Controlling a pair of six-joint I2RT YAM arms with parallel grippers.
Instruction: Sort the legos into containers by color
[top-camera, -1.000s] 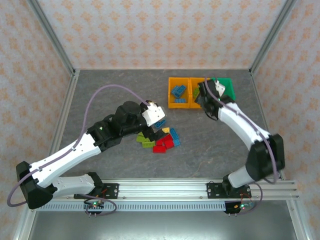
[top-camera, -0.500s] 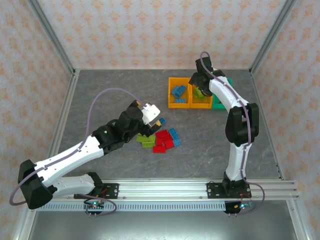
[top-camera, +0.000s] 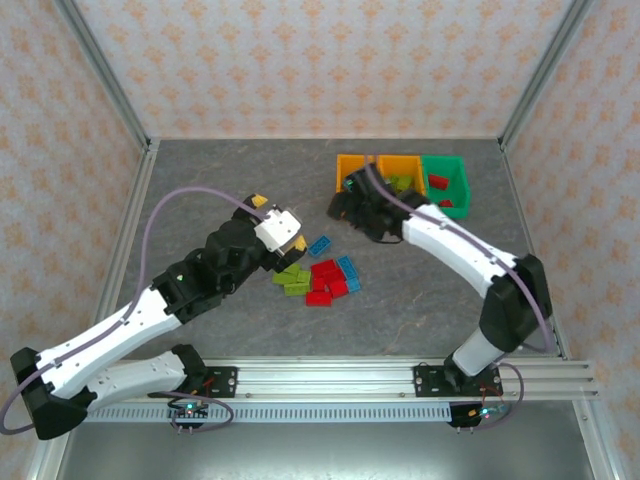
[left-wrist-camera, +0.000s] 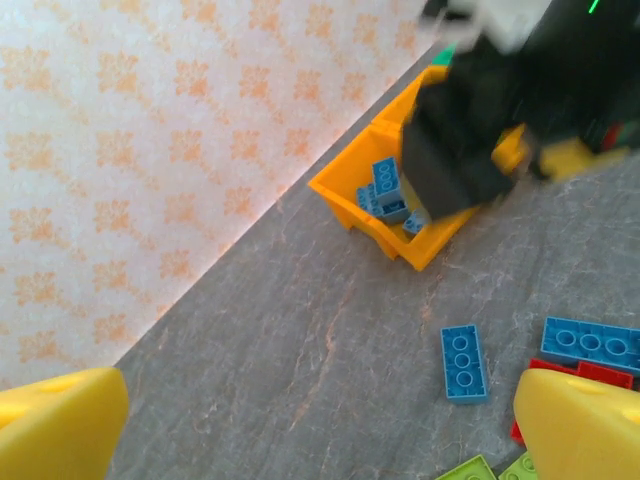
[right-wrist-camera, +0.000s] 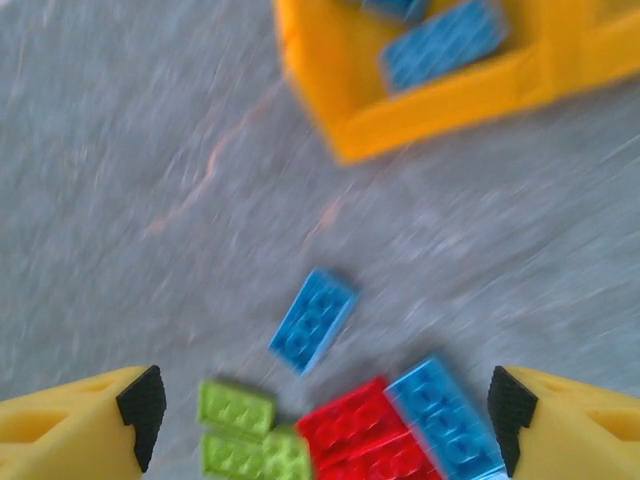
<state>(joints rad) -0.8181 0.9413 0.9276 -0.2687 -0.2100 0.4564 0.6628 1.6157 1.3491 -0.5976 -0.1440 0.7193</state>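
Both left end effector (left-wrist-camera: 320, 440) and right end effector (right-wrist-camera: 325, 425) gape wide, empty.

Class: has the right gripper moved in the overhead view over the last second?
Yes. The right gripper has come off the orange and green plastic bins, down-left in the overhead view.

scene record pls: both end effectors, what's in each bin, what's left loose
left end effector: open, empty
right end effector: open, empty, above the loose bricks
left orange plastic bin: blue studded bricks
middle orange plastic bin: lime green studded bricks
green plastic bin: red studded bricks
loose on grey table: red cluster, lime green cluster, single blue brick lying apart
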